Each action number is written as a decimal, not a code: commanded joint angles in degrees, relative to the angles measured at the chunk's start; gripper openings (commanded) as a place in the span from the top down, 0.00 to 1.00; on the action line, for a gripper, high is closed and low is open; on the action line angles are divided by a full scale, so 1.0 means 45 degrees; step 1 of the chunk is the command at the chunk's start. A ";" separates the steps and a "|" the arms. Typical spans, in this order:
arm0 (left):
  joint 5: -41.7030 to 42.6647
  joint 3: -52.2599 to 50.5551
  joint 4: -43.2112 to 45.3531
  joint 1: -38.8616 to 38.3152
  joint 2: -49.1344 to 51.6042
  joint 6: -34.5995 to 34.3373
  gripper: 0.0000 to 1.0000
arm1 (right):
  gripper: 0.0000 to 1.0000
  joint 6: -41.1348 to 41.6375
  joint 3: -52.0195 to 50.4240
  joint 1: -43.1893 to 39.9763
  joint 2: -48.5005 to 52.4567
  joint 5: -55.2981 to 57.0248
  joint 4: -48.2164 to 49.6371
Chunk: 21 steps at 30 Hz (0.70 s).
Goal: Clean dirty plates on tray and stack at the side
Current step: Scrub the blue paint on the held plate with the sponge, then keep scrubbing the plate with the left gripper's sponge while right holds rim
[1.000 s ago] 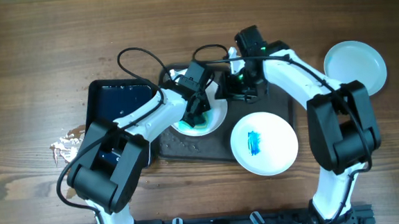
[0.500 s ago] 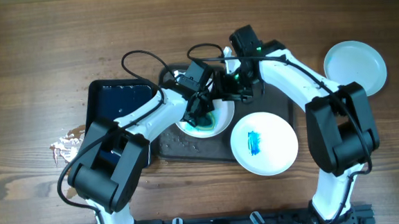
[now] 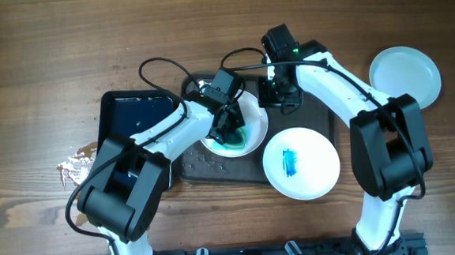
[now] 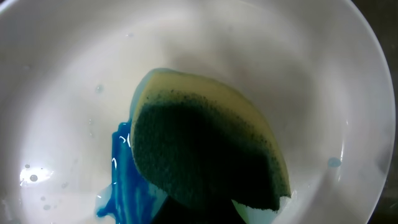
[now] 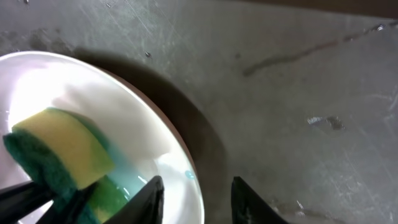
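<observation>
Inventory, read left to right across the overhead view.

1. Crumpled pale scrap [image 3: 73, 167]. It lay on your wooden surface [image 3: 49, 59] at the far left, just beside the lower left corner of item 2.

2. Glossy black tray [image 3: 136, 117]. It sat left of centre, and your left arm crossed its lower right part.

3. Left tool [image 3: 228, 132]. You had it at centre, clenched on a sponge [image 4: 205, 162]. The sponge was yellow with a dark green face and was pressed into item 4.

4. First plate [image 3: 252, 120]. This white plate stood in the upper left part of the tray [image 3: 218, 169], the dark grey-brown one. In the left wrist view a blue streak [image 4: 121, 180] ran beside the sponge at lower left, and a few droplets dotted the white.

5. Right tool [image 5: 198, 198]. You had it released, just right of the sponge and astride the first plate's upper right rim. In the right wrist view one finger hung over the plate's inside and the other over bare tray. You could not tell whether either finger touched the rim.

6. Second plate [image 3: 313, 174]. This white plate sat at the tray's lower right with a blue smear [image 3: 290, 162] at its centre. Its lower edge lapped over the tray's rim.

7. Third plate [image 3: 404, 77]. It lay at the far right on the bare surface, well apart from the tray, and showed a plain white face.
</observation>
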 commanded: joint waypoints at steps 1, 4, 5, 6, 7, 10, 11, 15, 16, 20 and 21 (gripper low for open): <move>0.0894 -0.0539 -0.0345 -0.0277 0.1030 0.0097 0.96 | 0.66 0.0340 -0.0646 -0.0019 0.0364 -0.0262 0.0447; 0.0894 -0.0539 -0.0345 -0.0277 0.1030 0.0097 0.96 | 0.66 0.0335 -0.0695 -0.0015 0.0578 -0.0301 0.0442; 0.0899 -0.0539 -0.0345 -0.0277 0.1030 0.0097 0.96 | 0.67 0.0330 -0.0695 -0.0015 0.0675 -0.0306 0.0427; 0.0899 -0.0539 -0.0359 -0.0277 0.1030 0.0097 0.96 | 0.69 0.0321 -0.0699 -0.0015 0.0821 -0.0364 0.0408; 0.0899 -0.0539 -0.0398 -0.0277 0.1030 0.0097 0.96 | 0.76 0.0321 -0.0704 -0.0015 0.0967 -0.0486 0.0413; 0.0899 -0.0539 -0.0432 -0.0277 0.1030 0.0102 0.96 | 0.95 0.0316 -0.0704 -0.0015 0.1156 -0.0690 0.0510; 0.0908 -0.0539 -0.0432 -0.0277 0.1030 0.0102 0.96 | 0.95 0.0316 -0.0704 -0.0015 0.1156 -0.0690 0.0510; 0.2730 -0.0539 0.0141 -0.0277 0.1025 0.0772 0.96 | 0.95 0.0306 -0.0704 -0.0019 0.1156 -0.0690 0.0495; 0.2987 -0.0539 0.0340 -0.0277 0.1025 0.0767 0.96 | 0.95 0.0301 -0.0704 -0.0019 0.1156 -0.0690 0.0481; 0.0792 -0.0539 -0.0529 -0.0083 0.1025 -0.0418 0.96 | 0.95 0.0306 -0.0704 -0.0019 0.1156 -0.0690 0.0335; -0.0316 -0.0539 -0.1243 0.0073 0.1025 -0.0971 0.96 | 0.95 0.0301 -0.0704 -0.0019 0.1156 -0.0690 0.0306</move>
